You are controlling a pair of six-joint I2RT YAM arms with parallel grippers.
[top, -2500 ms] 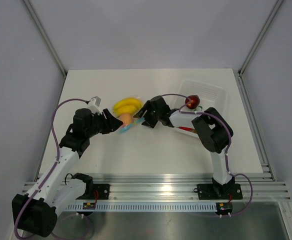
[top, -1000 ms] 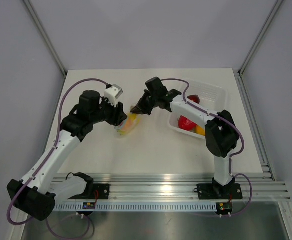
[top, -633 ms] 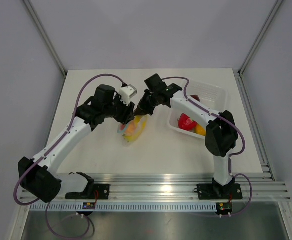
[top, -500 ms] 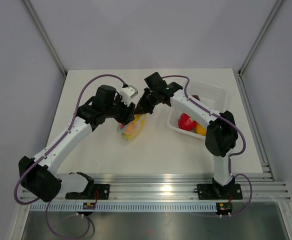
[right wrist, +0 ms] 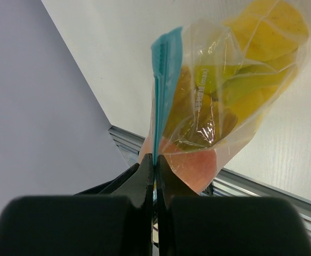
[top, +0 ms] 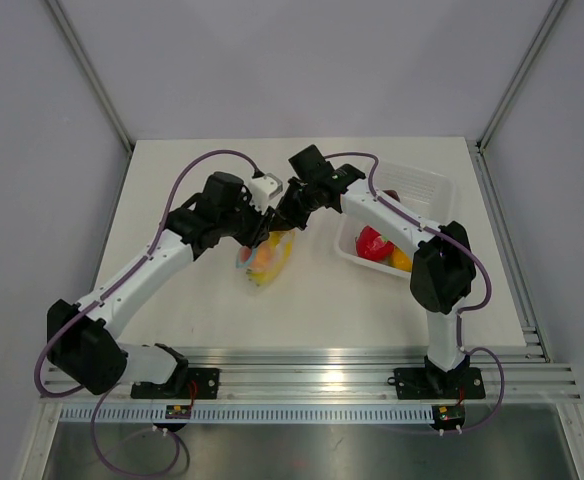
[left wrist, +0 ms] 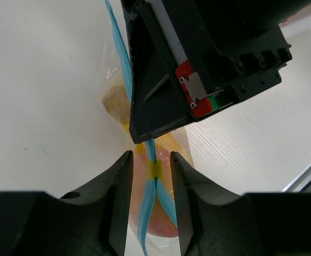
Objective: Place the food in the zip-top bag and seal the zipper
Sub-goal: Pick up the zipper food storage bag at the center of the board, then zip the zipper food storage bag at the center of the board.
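Note:
The zip-top bag (top: pixel 264 260) hangs by its top edge just above the table, and the food shows through the clear plastic. In the right wrist view the yellow banana (right wrist: pixel 262 32) and the peach (right wrist: pixel 193 162) lie inside it. My right gripper (right wrist: pixel 155 166) is shut on the light-blue zipper (right wrist: pixel 163 80), pinching it flat. In the left wrist view the left gripper (left wrist: pixel 151 181) straddles the same zipper (left wrist: pixel 122 58) just below the right gripper's tip (left wrist: pixel 139 136). Its jaws stand apart on either side of a small yellow tab (left wrist: pixel 154 170) without touching it. From above, both grippers meet over the bag: left gripper (top: pixel 261 230), right gripper (top: pixel 279 222).
A white tray (top: pixel 427 183) stands at the back right with a red item (top: pixel 372 242) and an orange one (top: pixel 400 261) in it. The right arm's forearm (top: pixel 372 210) reaches across the tray's left side. Bare tabletop lies in front of the bag.
The left arm has swung right until its gripper is at the bag's top, beside the right gripper. Its jaws have narrowed around the zipper. The right gripper still holds the bag.

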